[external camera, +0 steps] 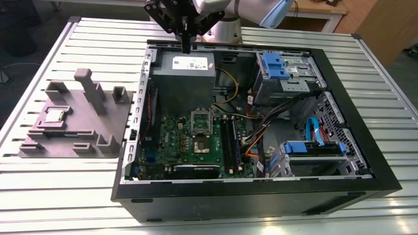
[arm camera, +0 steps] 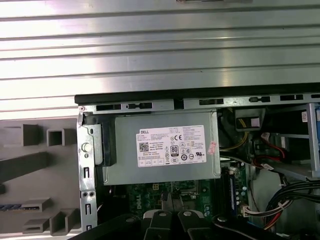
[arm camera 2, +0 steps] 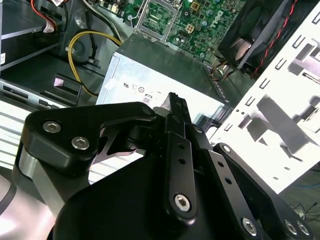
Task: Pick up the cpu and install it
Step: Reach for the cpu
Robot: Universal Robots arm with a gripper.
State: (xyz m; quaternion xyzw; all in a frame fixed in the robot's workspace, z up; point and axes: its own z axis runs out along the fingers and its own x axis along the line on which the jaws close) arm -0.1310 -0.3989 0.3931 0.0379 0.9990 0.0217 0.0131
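"How far along was the job?"

"Barely begun, I'd judge. The cpu sat on the grey fixture block on the counter, outside the computer case and beside its wall on the exterior view's left."

"And the tool?"

"The tool hung over the case's far edge, above the power supply inside it, with its fingers pressed together on nothing."

"The socket?"

"The socket on the board inside the case looked bare. Both the pick-up and the installing were left to do."
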